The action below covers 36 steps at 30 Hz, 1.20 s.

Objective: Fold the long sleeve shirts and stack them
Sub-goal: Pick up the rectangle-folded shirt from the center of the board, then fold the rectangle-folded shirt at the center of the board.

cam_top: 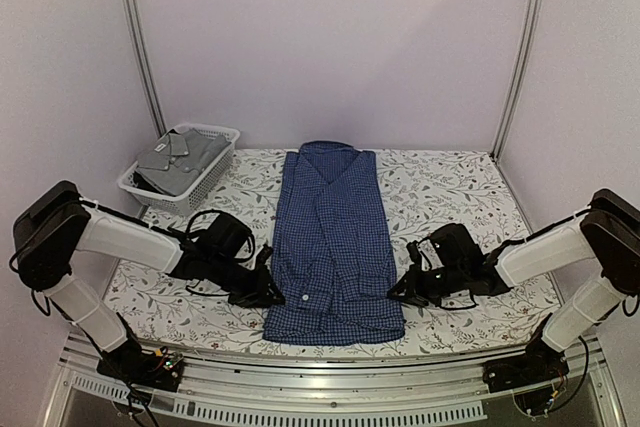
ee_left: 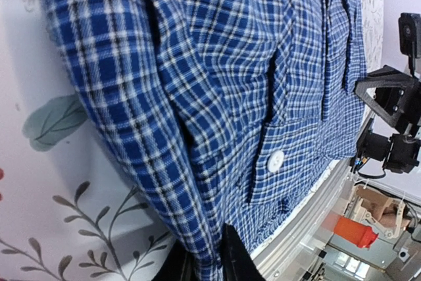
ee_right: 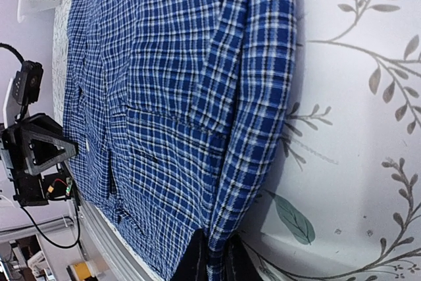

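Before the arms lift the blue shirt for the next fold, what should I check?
1. Left fingers pinch the blue shirt at its edge: ok, cloth sits between them.
2. Right fingers pinch the opposite edge: ok.
3. Both grips level, near the hem: ok in the top view.
4. Sleeves folded in over the body: ok.
5. Each pinch catches every layer: cannot tell.
6. Grey shirt out of the way in the basket: ok.
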### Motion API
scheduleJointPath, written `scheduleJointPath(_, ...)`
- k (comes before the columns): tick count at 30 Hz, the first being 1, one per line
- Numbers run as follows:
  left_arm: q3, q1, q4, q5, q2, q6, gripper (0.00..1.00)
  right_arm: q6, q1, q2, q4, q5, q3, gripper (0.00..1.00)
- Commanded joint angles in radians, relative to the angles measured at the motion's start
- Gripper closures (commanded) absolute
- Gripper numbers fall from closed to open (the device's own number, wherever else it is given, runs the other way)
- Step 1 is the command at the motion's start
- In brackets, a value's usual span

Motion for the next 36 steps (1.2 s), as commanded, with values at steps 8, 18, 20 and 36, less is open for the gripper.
scheduleJointPath(8, 0.044, -0.013, 0.051, 0.055, -0.065, -0.049, 0.98, 0.007, -0.004, -0.062, -0.035, -0.046, 0.042, 1.0)
scheduleJointPath(18, 0.141, 0.03, 0.046, 0.055, -0.148, -0.09, 1.0, -0.023, -0.06, -0.135, -0.119, -0.06, 0.173, 1.0)
scheduleJointPath(20, 0.168, 0.065, 0.055, 0.053, -0.13, -0.098, 1.0, -0.038, -0.085, -0.107, -0.13, -0.07, 0.214, 1.0)
scheduleJointPath(36, 0.373, 0.281, 0.291, 0.047, 0.24, -0.235, 1.0, -0.129, -0.3, 0.369, -0.102, -0.18, 0.601, 1.0)
